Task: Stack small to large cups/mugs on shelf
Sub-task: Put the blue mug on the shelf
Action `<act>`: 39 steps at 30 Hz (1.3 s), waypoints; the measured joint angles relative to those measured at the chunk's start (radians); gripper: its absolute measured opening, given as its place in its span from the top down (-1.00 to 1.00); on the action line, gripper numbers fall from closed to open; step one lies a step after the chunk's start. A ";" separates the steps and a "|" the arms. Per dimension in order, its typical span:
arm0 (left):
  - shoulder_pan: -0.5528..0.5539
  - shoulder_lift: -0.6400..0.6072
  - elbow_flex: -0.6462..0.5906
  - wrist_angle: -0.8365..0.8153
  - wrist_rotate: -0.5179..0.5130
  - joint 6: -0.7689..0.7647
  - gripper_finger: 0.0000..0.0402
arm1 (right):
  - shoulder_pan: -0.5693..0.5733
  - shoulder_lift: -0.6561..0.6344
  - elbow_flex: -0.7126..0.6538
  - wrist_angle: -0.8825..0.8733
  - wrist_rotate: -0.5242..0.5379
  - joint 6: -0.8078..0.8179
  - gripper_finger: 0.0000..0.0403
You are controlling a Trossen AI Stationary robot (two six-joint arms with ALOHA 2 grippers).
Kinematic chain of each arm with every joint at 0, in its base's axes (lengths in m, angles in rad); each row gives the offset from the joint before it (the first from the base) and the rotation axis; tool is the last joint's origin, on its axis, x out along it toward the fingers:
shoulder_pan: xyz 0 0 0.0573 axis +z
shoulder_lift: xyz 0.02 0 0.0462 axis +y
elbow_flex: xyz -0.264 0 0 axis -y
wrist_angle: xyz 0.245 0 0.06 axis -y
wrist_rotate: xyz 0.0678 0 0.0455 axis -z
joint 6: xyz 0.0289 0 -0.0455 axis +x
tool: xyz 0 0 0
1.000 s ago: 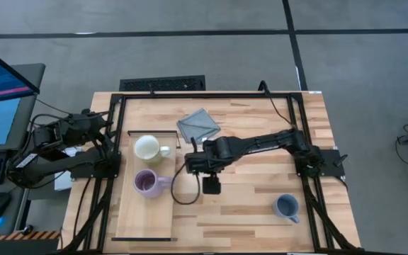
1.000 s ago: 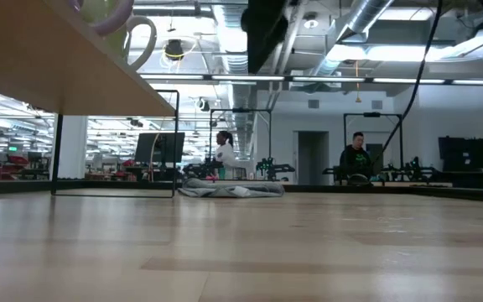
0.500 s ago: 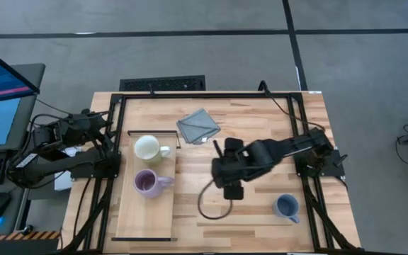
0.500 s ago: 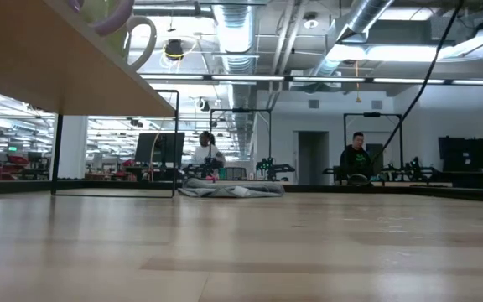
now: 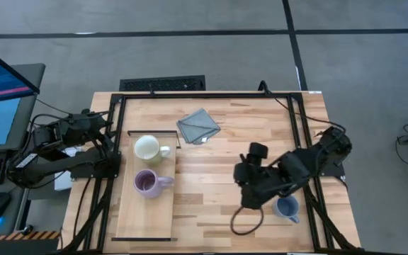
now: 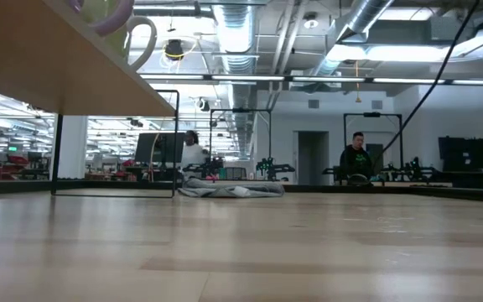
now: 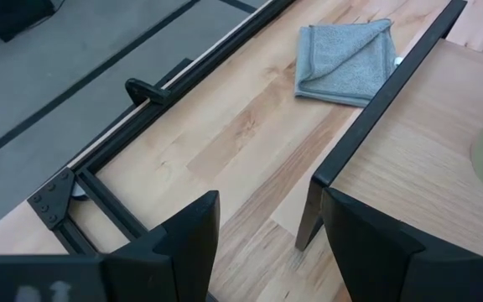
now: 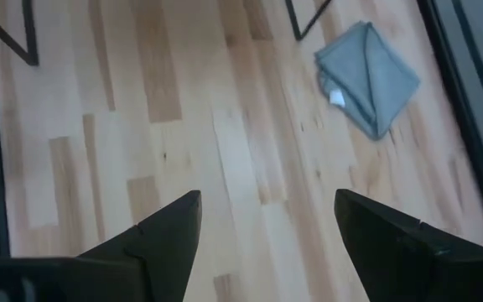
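Note:
The cream-white mug (image 5: 147, 148) and the purple mug (image 5: 146, 183) stand upright on the pale-wood shelf (image 5: 142, 216), at the table's left. The grey-blue mug (image 5: 286, 207) stands upright on the plank tabletop near the right front. My right gripper (image 5: 249, 201) hangs above the table just left of the grey-blue mug, open and empty; its fingers (image 8: 166, 231) frame bare planks. My left gripper (image 5: 103, 122) waits at the table's left edge by the shelf's far corner, open (image 7: 267, 243) and empty. In the low view the shelf (image 6: 57, 67) shows from below.
A grey folded cloth (image 5: 198, 125) lies at the table's far middle, also in the wrist views (image 7: 346, 50) (image 8: 367, 75). Dark frame rails (image 5: 204, 94) run round the table. Bare planks lie between shelf and grey-blue mug. People (image 6: 357, 159) show in the room behind.
My right gripper has gone from beside the shelf, near the purple mug, toward the table's right and near edges, and now hangs next to the grey-blue mug, empty throughout. The arm has folded back toward its base. The mugs have stayed where they were.

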 joint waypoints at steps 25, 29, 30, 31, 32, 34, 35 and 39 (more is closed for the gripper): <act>0.000 0.000 0.000 0.001 0.000 0.000 -0.01 | 0.340 -0.214 -0.487 0.005 0.000 0.880 -0.47; 0.000 0.000 0.000 0.014 -0.001 0.000 -0.01 | 0.389 -0.214 -0.488 0.000 -0.001 0.972 -0.47; 0.000 0.000 0.000 0.019 -0.001 0.000 -0.01 | 0.402 -0.214 -0.488 0.001 -0.002 0.992 -0.47; 0.000 0.000 0.000 0.026 -0.001 0.000 -0.01 | 0.415 -0.214 -0.488 0.001 -0.003 1.012 -0.47; 0.000 0.000 0.000 0.031 -0.001 0.000 -0.01 | 0.428 -0.214 -0.488 0.000 -0.004 1.036 -0.47; 0.000 0.000 0.000 0.031 -0.001 0.000 -0.01 | 0.451 -0.214 -0.488 0.001 -0.004 1.095 -0.47; 0.000 0.000 0.000 0.031 -0.001 0.000 -0.01 | 0.463 -0.213 -0.488 0.001 -0.004 1.128 -0.47; 0.000 0.000 0.000 0.031 -0.001 0.000 -0.01 | 0.518 -0.210 -0.494 0.000 -0.006 1.244 -0.47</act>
